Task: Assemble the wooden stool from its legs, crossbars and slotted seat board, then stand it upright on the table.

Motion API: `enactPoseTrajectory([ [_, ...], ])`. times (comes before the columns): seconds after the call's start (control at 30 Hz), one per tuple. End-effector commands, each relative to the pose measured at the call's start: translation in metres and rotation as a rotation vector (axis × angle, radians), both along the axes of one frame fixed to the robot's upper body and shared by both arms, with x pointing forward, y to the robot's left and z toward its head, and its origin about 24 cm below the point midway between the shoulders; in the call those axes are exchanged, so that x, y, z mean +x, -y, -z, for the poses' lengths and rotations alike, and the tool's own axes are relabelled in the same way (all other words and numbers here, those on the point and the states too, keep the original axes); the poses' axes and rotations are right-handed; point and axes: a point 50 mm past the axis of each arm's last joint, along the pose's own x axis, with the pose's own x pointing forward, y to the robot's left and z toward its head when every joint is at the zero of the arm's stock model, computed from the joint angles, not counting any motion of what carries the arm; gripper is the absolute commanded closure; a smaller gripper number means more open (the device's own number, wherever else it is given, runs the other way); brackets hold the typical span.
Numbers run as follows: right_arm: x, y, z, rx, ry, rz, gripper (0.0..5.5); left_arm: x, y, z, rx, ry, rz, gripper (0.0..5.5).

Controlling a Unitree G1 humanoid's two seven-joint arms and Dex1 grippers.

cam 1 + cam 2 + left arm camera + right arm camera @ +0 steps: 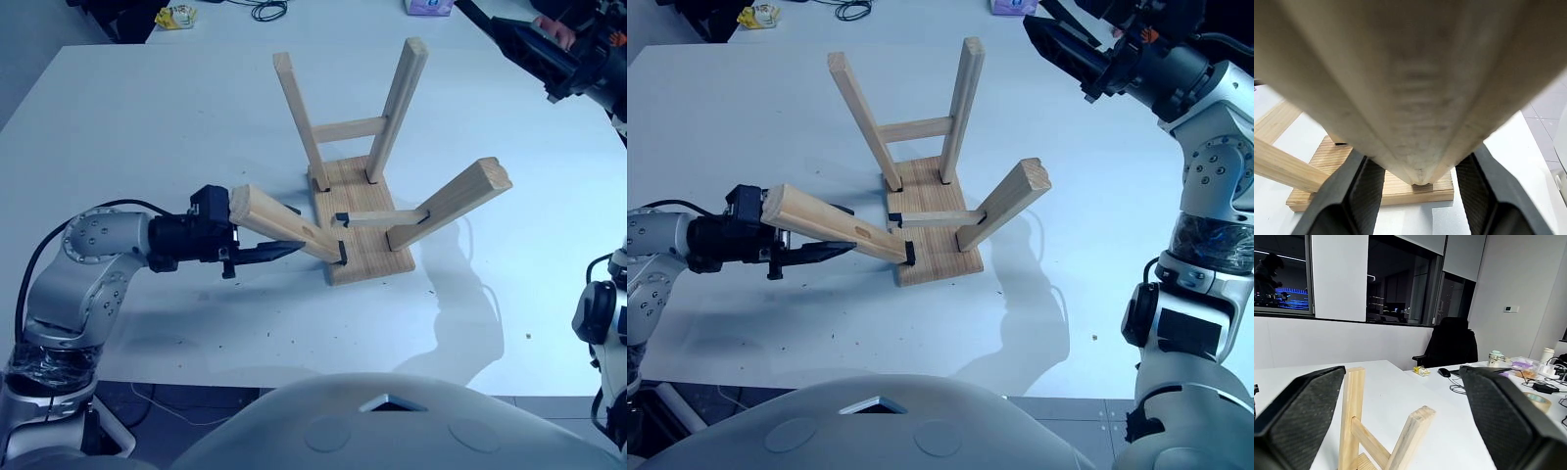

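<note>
I grip the slanted leg in left claw at seat board's corner, right claw spread beyond; leg may lever out.

Seat board on table, rear legs upright — front legs splayed sideways

Nothing readable here, tbh. The yellow packet just past the table's far edge, toward the far left corner, has some print on it, but it's way too small to make out. Same deal with the purple box past the far edge. There's a little wall panel in the right wrist view, and whatever's on it is too tiny to tell.
</note>
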Motion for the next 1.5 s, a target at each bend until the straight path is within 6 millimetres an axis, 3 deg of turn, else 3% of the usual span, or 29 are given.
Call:
enactPoseTrajectory([
  [0.03,-0.004,0.000,0.002,0.028,-0.008,0.009,1.20,0.001,0.005,0.008,0.058,-0.022,0.031,3.44],
  [0.3,-0.009,0.002,0.009,0.034,-0.038,0.023,1.20,0.008,-0.001,0.003,0.082,-0.004,0.027,3.44],
  [0.53,-0.014,-0.003,0.015,0.046,-0.055,0.026,1.20,0.032,0.002,-0.004,0.056,0.019,0.031,3.44],
  [0.93,-0.024,-0.007,0.020,0.061,-0.060,0.030,1.20,0.015,0.005,0.008,0.140,-0.011,0.100,3.44],
  [1.1,-0.032,-0.009,0.028,0.065,-0.071,0.048,1.20,0.019,0.003,0.007,0.187,-0.024,0.125,3.44],
  [1.3,-0.043,-0.010,0.038,0.054,-0.091,0.077,1.20,0.028,-0.019,0.006,0.284,-0.054,0.095,3.44],
  [1.5,-0.054,-0.014,0.046,0.068,-0.114,0.098,1.20,0.029,-0.011,0.000,0.319,-0.063,0.101,3.44],
])
